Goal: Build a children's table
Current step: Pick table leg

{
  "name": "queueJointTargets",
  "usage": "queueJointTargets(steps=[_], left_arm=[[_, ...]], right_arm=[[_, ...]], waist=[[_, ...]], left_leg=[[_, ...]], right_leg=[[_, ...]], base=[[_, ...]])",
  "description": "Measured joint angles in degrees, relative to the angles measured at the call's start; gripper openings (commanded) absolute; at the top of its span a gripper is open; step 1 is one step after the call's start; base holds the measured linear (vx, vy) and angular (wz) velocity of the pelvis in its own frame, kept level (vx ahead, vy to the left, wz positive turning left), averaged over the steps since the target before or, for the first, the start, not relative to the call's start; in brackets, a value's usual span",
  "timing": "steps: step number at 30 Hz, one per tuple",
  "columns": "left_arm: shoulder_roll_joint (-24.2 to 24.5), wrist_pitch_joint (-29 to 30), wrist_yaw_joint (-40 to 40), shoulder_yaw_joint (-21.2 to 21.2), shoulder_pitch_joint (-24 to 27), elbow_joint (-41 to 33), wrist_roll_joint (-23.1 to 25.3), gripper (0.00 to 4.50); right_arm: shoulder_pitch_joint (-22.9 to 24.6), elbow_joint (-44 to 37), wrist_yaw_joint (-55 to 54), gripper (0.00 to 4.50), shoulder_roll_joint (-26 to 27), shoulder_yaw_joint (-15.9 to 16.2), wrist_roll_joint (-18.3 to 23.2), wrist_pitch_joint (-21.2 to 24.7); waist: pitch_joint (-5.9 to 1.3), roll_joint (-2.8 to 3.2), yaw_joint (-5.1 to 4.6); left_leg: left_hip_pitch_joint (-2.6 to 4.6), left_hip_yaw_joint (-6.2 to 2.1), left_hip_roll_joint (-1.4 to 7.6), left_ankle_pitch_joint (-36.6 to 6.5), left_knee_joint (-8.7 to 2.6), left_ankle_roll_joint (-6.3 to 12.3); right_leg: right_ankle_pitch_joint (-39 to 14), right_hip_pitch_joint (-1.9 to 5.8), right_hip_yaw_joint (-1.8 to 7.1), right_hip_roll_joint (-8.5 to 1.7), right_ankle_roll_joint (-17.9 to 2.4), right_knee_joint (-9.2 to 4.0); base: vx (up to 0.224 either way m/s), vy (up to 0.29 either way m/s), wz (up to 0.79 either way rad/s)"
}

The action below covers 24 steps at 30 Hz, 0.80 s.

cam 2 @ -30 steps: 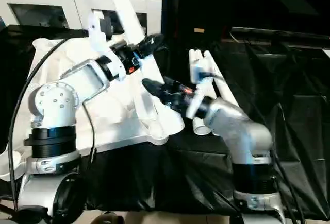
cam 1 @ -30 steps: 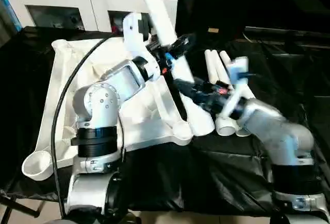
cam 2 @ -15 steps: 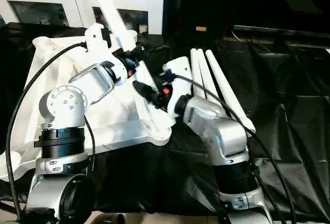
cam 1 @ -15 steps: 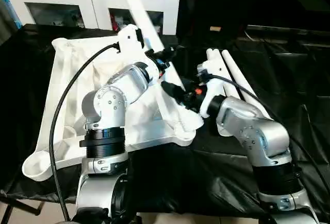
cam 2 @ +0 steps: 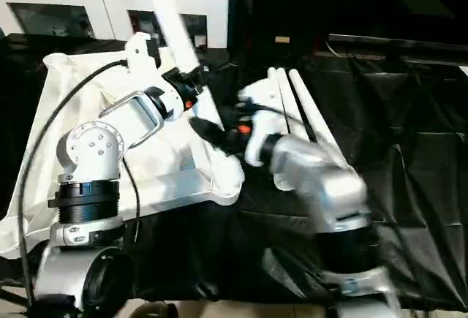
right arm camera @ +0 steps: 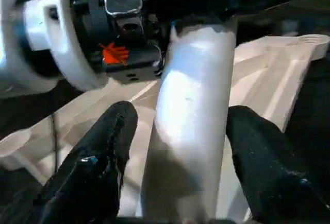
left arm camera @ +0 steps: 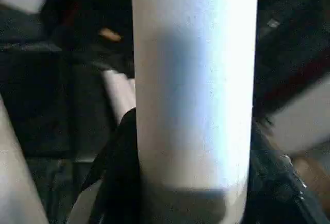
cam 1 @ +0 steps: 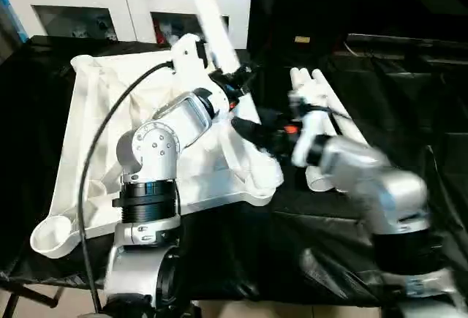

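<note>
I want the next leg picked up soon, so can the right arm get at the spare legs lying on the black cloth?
Probably yes: the spare legs lie uncovered right beside the right gripper, whose fingers stand open around the leg that the left gripper holds.

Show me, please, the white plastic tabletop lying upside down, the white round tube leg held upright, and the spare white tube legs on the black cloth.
White plastic tabletop (cam 1: 88, 124): left eye view, ribbed underside.
White round tube leg (cam 1: 212, 22): left eye view, upper shaft.
Spare white tube legs (cam 2: 296, 102): right eye view, middle of the bundle.
</note>
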Motion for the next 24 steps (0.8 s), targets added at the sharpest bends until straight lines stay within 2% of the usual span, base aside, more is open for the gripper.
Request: queueJointTargets(steps=[5,9,12,15,24], left_arm=[[4.7,-0.7,-14.4,-6.4,0.8,-2.2,-2.0,1.82],[7.8,-1.0,-25.0,-11.4,1.8,-4.7,-3.2,1.82],[8.2,-1.4,-29.6,-12.6,2.3,-5.0,-4.4,1.82],[8.9,-2.1,-33.7,-12.7,2.3,-5.3,-5.7,1.82],[10.5,-3.3,-38.7,-12.3,2.3,-5.3,-7.4,1.82]], right_arm=[[0.0,0.5,8.5,3.34,-3.8,-0.3,3.4,1.9],[-0.2,1.0,15.5,3.34,-6.6,1.5,5.6,3.2],[-0.5,3.0,18.5,3.34,-7.3,2.8,6.1,3.7],[-0.7,4.1,21.4,2.94,-7.6,4.4,6.3,3.9],[-0.9,4.0,25.2,2.2,-8.5,5.5,8.3,5.0]], waist=[[-0.01,0.06,-0.04],[-0.07,0.2,-0.1],[-0.06,0.22,-0.14],[-0.06,0.22,-0.27],[-0.06,0.22,-0.1]], left_leg=[[0.0,0.01,0.0,0.0,0.01,0.05],[0.05,0.01,0.01,0.1,0.01,0.11],[0.08,0.02,0.01,0.1,0.01,0.15],[0.15,0.03,0.01,0.1,0.02,0.15],[0.19,0.04,0.02,0.2,0.02,0.2]], right_leg=[[0.0,0.0,0.0,0.0,0.0,0.01],[0.0,0.01,0.0,0.0,-0.1,0.08],[0.1,0.01,0.0,0.0,-0.2,0.13],[0.2,0.04,0.01,0.0,-0.3,0.14],[0.2,0.1,0.01,0.0,-0.4,0.15]], base=[[0.0,0.0,0.0],[0.0,0.0,0.0],[0.0,0.0,0.0],[0.0,0.0,0.0],[0.0,0.0,0.0]])
